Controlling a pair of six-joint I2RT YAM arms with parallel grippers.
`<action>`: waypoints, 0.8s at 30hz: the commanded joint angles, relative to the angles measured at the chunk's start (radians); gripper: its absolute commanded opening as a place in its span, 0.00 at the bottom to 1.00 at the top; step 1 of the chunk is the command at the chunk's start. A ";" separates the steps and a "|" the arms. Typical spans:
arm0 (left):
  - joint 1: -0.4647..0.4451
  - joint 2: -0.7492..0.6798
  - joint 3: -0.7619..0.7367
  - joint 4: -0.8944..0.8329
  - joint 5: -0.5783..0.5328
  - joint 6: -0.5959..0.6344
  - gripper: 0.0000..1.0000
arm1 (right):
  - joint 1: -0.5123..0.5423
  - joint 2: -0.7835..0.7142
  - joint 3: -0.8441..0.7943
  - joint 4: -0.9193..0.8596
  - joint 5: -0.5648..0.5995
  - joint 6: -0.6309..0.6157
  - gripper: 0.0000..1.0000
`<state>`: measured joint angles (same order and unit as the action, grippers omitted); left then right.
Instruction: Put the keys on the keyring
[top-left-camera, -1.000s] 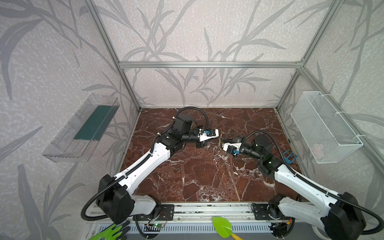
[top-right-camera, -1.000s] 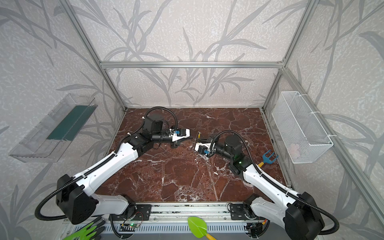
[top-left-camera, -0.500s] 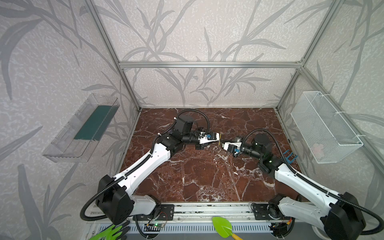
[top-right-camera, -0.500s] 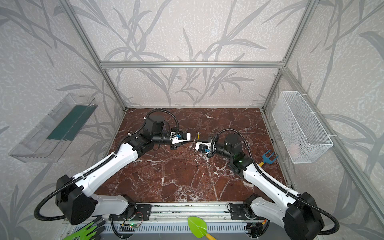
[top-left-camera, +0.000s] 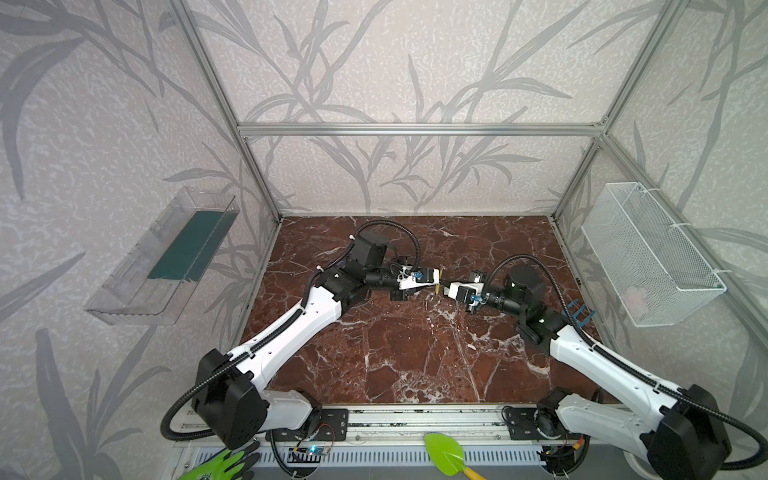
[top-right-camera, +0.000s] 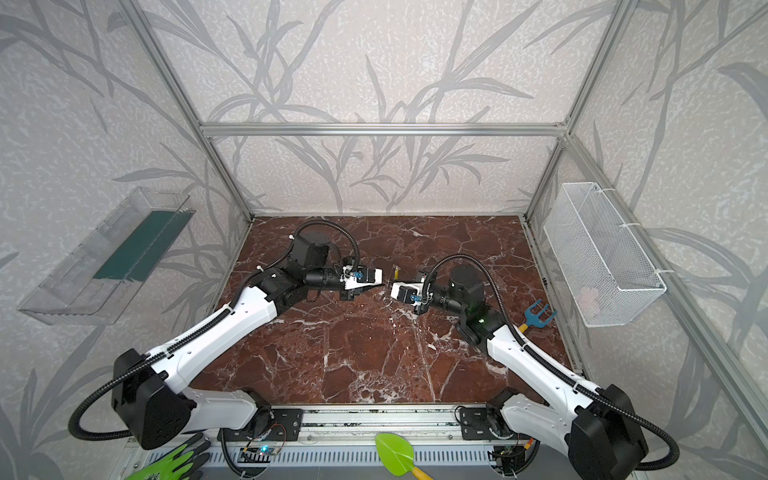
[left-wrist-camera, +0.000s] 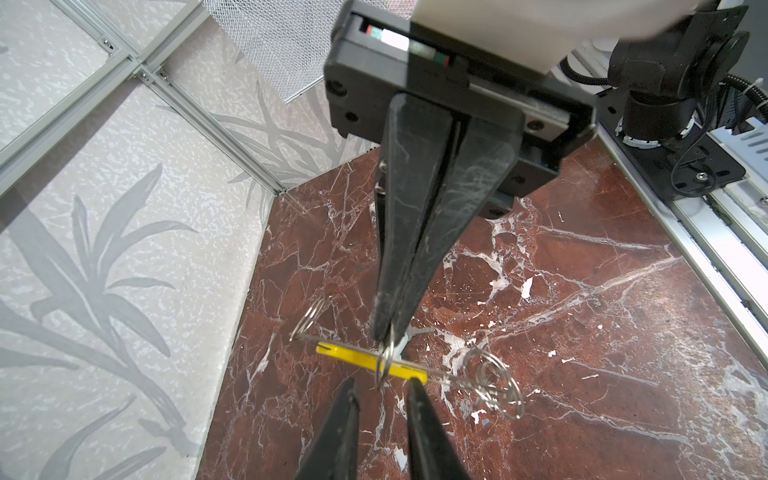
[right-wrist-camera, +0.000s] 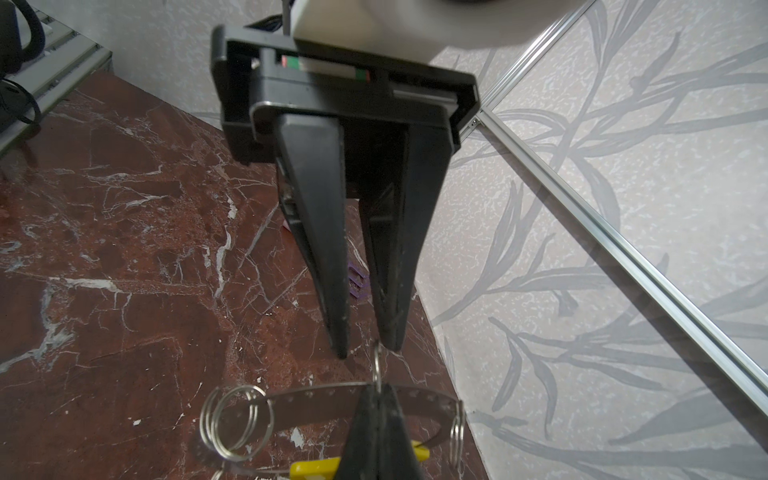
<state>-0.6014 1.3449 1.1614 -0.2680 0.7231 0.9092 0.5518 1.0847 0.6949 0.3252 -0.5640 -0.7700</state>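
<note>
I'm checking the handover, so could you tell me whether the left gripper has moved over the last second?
Yes: the left gripper has shifted slightly toward the front rail, away from the back wall.

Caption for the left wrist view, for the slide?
Close-up: right gripper, shut, holds the keyring edge-on near its yellow sleeve; left gripper stands open just short of it.

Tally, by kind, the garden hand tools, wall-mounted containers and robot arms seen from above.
Garden hand tools: 2 (green trowel, blue rake)
Wall-mounted containers: 2 (clear tray, wire basket)
Robot arms: 2 (left arm, right arm)
Total: 6
</note>
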 joint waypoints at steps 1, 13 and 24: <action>-0.011 0.016 0.033 0.009 0.009 0.026 0.20 | -0.004 0.006 0.043 -0.013 -0.030 0.013 0.00; -0.028 0.028 0.055 0.001 0.017 0.009 0.00 | -0.003 0.011 0.055 -0.035 -0.036 0.009 0.00; 0.022 -0.007 -0.030 0.231 0.161 -0.207 0.00 | -0.031 -0.036 -0.033 0.084 0.025 0.130 0.30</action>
<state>-0.5972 1.3632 1.1576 -0.1589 0.7910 0.7990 0.5354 1.0760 0.6891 0.3397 -0.5495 -0.7101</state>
